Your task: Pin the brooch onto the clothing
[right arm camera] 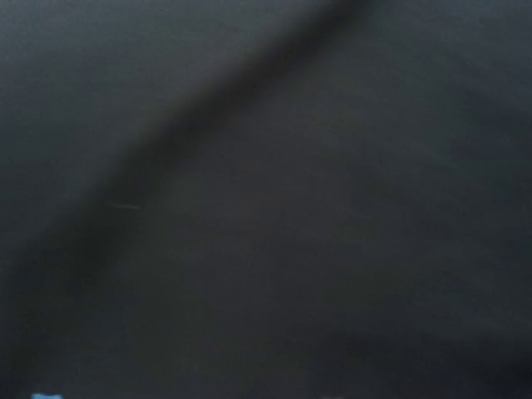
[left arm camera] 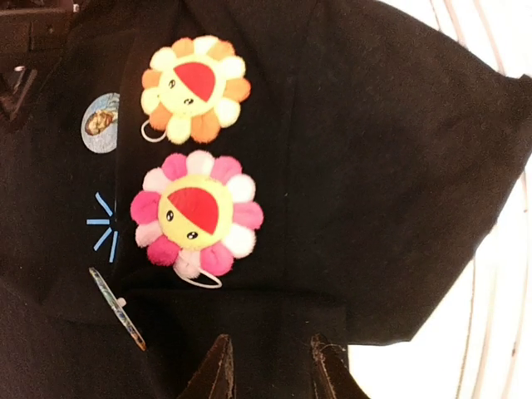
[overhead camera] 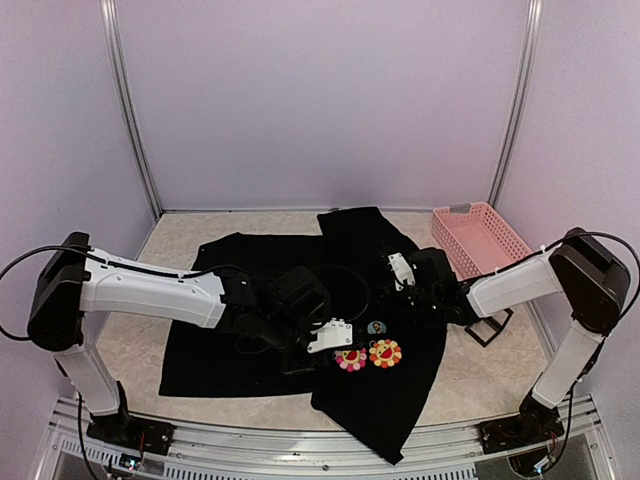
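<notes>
1. Top external view: the black shirt lies spread across the middle of the beige table.
   - On its front, toward 5 o'clock of centre, the pink flower badge and the orange flower badge sit side by side. A small round badge lies just at their 12 o'clock.
   - The left gripper hangs low over the cloth at 9 o'clock of the pink flower.
   - The right gripper is down on the shirt at 1 o'clock of the badges. It is black on black, so I cannot tell how its jaws stand.
   - A pink basket stands on the table at 2 o'clock, beside the shirt.

2. Left wrist view: the two fingers rise from 6 o'clock with a narrow gap between them and nothing in it.
   - The pink flower is at centre and the orange one at its 12 o'clock.
   - The round badge is at 10 o'clock, and the light-blue star mark at 9 o'clock.
   - A thin pin-like stick lies at 7 o'clock.

3. Right wrist view: blurred black cloth fills the frame, with no fingers visible.
</notes>
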Controlling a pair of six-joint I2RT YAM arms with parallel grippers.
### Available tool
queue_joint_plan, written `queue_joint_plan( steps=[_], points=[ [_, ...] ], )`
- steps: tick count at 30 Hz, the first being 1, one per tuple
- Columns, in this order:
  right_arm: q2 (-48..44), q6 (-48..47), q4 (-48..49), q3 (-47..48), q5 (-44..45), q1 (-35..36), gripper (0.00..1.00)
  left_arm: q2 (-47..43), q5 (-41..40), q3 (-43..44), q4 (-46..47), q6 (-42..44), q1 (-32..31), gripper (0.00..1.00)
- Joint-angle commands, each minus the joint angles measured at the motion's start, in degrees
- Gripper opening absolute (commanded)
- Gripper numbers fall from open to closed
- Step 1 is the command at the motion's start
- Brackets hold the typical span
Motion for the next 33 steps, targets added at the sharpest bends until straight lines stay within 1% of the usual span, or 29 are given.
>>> queue_joint_plan(
  steps=[1, 3, 5, 6, 9, 12, 14, 17, 22, 24, 26, 30, 32, 33],
  points=[
    [-0.63, 4.73, -15.61, 2.24, 13.1, -1.44, 0.21, -1.01, 0.13, 3.11, -8.32, -4.57, -0.39, 0.27],
    [-0.24, 5.7, -18.35, 2.89, 16.01, -1.48, 0.17, -4.21, -0.3, 0.51, -5.32, -8.31, 0.77, 0.25],
    [1.0, 6.37, -20.88, 3.66, 18.76, -1.81, 0.15, -7.81, -0.14, -2.61, -0.22, -14.22, 4.28, 0.25],
    [1.58, 6.44, -21.4, 4.11, 19.43, -2.12, 0.14, -9.87, -0.04, -4.46, 3.21, -18.19, 6.92, 0.25],
    [5.36, 5.91, -24.06, 6.02, 19.17, -4.21, 0.11, -11.64, 0.56, -9.83, 8.19, -29.87, 17.25, 0.23],
    [8.73, 4.2, -24.82, 8.74, 19.01, -6.55, 0.1, -8.28, -2.21, -14.09, 9.67, -39.29, 27.59, 0.22],
    [10.65, 2.76, -24.97, 11.32, 18.69, -8.2, 0.1, -3.47, -3.83, -13.84, 8.41, -43.72, 33.29, 0.22],
    [13.4, -0.05, -25.15, 15.31, 18.3, -10.87, 0.1, 1.78, -4.84, -13.57, 10.86, -46.45, 36.79, 0.22],
    [17.04, -5.08, -28.51, 23.73, 20.28, -13.91, 0.1, 3.68, -10.94, -13.46, 13.23, -49.36, 40.83, 0.22],
    [16.79, -7.22, -30.48, 26.51, 21.21, -13.78, 0.11, 1.96, -11.99, -13.98, 14.72, -49.6, 41.46, 0.23],
    [14.93, -8.89, -32.47, 28.01, 21.48, -13.18, 0.11, -0.43, -13.35, -14.2, 15.63, -49.16, 41.36, 0.25],
    [6.06, -8.48, -39.34, 26.99, 24.6, -7.98, 0.1, -6.26, -16.73, -14.06, 12.99, -48.39, 39.82, 0.27],
    [1.18, -5.85, -43.42, 24.42, 24.36, -3.53, 0.08, -9.0, -19.22, -14.13, 11.09, -47.41, 36.47, 0.28],
    [-0.88, -3.83, -45.57, 23.28, 22.89, -1.13, 0.07, -10.02, -19.79, -14.17, 10.01, -47.06, 34.15, 0.28]
  ],
)
